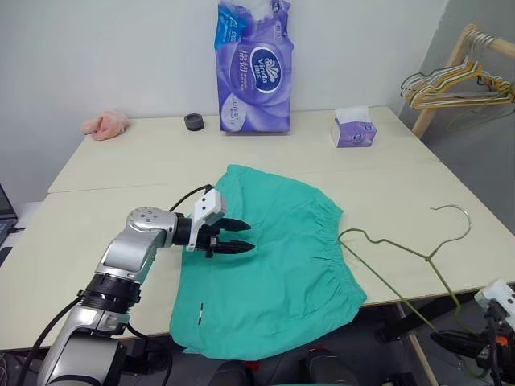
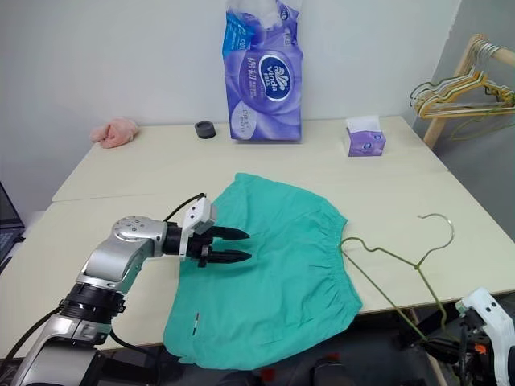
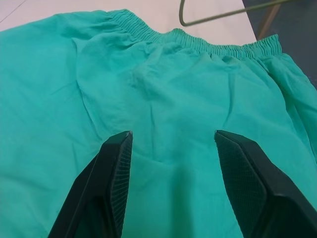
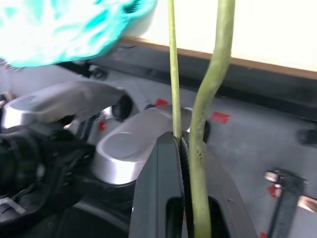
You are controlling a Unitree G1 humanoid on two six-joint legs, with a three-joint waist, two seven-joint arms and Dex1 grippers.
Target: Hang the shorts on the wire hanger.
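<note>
The teal-green shorts lie spread flat on the table, their gathered waistband toward the right and the lower hem drooping over the front edge. My left gripper hovers open just above the left part of the shorts, its fingers pointing across the fabric with nothing between them. The wire hanger lies to the right of the shorts, hook toward the far right, with its lower part reaching past the table's front edge. There my right gripper is shut on the hanger's wire, just above table height.
At the back of the table stand a purple tissue pack, a small tissue box, a black roll and a pink cloth lump. A wooden rack with bunched hangers stands at the far right.
</note>
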